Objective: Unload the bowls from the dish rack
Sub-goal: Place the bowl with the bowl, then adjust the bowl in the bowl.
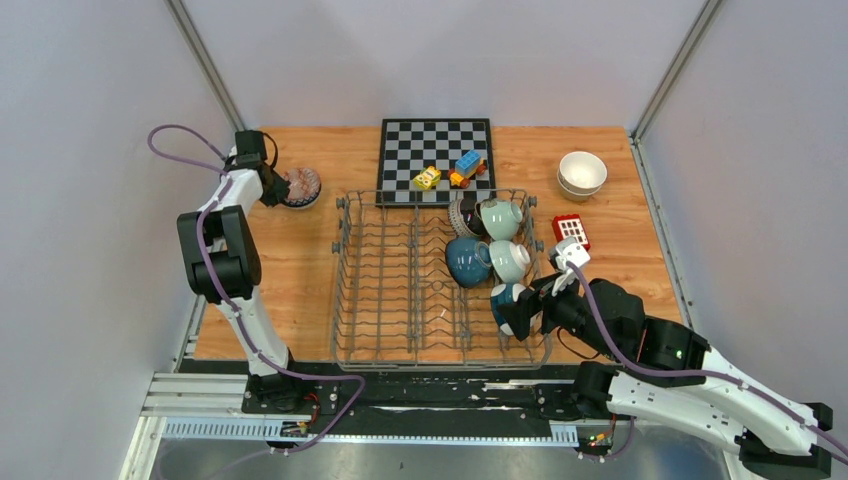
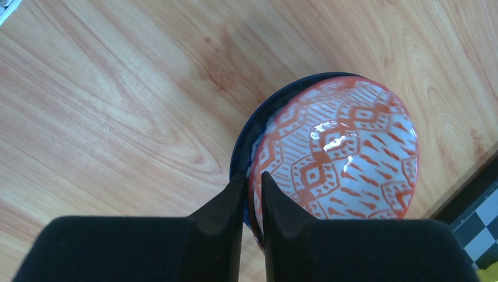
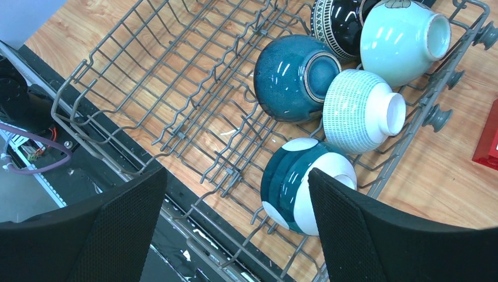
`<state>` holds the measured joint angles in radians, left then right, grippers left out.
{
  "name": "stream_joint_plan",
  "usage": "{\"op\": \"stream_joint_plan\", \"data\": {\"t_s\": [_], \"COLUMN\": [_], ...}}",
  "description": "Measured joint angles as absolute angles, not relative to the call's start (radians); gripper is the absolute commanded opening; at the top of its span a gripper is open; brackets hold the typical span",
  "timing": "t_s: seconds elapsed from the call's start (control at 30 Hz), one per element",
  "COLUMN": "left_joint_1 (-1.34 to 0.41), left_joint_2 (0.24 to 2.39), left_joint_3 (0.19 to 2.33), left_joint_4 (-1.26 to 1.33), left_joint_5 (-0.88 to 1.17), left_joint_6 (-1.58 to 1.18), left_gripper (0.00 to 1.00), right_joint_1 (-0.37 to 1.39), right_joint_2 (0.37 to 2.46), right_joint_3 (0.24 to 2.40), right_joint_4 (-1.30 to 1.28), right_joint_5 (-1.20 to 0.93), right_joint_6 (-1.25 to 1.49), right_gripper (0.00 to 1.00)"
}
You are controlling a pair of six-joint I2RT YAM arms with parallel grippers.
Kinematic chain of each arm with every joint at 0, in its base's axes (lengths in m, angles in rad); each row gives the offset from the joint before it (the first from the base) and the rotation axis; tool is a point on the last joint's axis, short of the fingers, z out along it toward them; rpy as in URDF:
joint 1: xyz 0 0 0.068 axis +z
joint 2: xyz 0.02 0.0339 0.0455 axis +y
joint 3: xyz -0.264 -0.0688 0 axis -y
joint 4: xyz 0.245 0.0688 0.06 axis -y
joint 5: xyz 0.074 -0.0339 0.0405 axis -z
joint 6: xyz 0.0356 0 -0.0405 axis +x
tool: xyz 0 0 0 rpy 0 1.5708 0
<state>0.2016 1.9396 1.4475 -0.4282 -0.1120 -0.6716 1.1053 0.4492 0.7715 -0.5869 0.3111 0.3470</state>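
The tabletop (image 1: 300, 290) is carrying the dish rack (image 1: 395, 290) at its centre, w/ the chessboard (image 1: 420, 150) lying just beyond the rack's far edge. Five bowls are lying tipped over in the rack's right end, so the right arm is much the nearer. The left arm is reaching to the far left corner, well apart from the rack. The right gripper (image 3: 236, 170) is hovering wide open over the rack's near right corner, holding nothing. The teal-and-white bowl (image 3: 296, 182) is lying right below it, btwn the fingers but closer to the right one. That bowl is resting on its side w/ its foot pointing toward the rack's right wall, so its axis is running diagonally, approx. across the gap. A straight drop probably means closing across the body, and the tines plus the side wire are crowding the right finger's path. Just beyond, the dark teal bowl (image 3: 288, 76) and the white-patterned bowl (image 3: 358, 111) are touching, w/ the pale mint bowl (image 3: 399, 41) and the dark-patterned bowl (image 3: 337, 20) behind. The left gripper (image 2: 252, 188) is pinching narrow on the rim of the orange-patterned bowl (image 2: 346, 153), which is sitting nested in a dark bowl (image 2: 246, 141) on the wood. The cream bowls (image 1: 582, 172) are standing stacked at far right, the red block (image 1: 571, 230) is lying beside the rack, and the toy blocks (image 1: 467, 165) are sitting on the chessboard.
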Motion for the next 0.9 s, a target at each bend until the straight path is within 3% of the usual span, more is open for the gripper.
{"op": "stream_joint_plan", "data": {"t_s": [0.5, 0.9], "left_joint_1": [0.203, 0.203], "left_joint_2": [1.939, 1.909], "left_joint_3": [1.474, 1.485], "left_joint_4": [-0.435, -0.49], "left_joint_5": [-0.101, -0.132], "left_joint_6": [-0.637, -0.614], "left_gripper": [0.45, 0.47], "right_joint_1": [1.106, 1.106], "right_joint_2": [0.452, 0.443], "right_joint_3": [0.772, 0.772], "right_joint_4": [-0.587, -0.593], "right_joint_5": [0.315, 0.315], "right_joint_6": [0.353, 0.366], "right_gripper": [0.93, 0.93]}}
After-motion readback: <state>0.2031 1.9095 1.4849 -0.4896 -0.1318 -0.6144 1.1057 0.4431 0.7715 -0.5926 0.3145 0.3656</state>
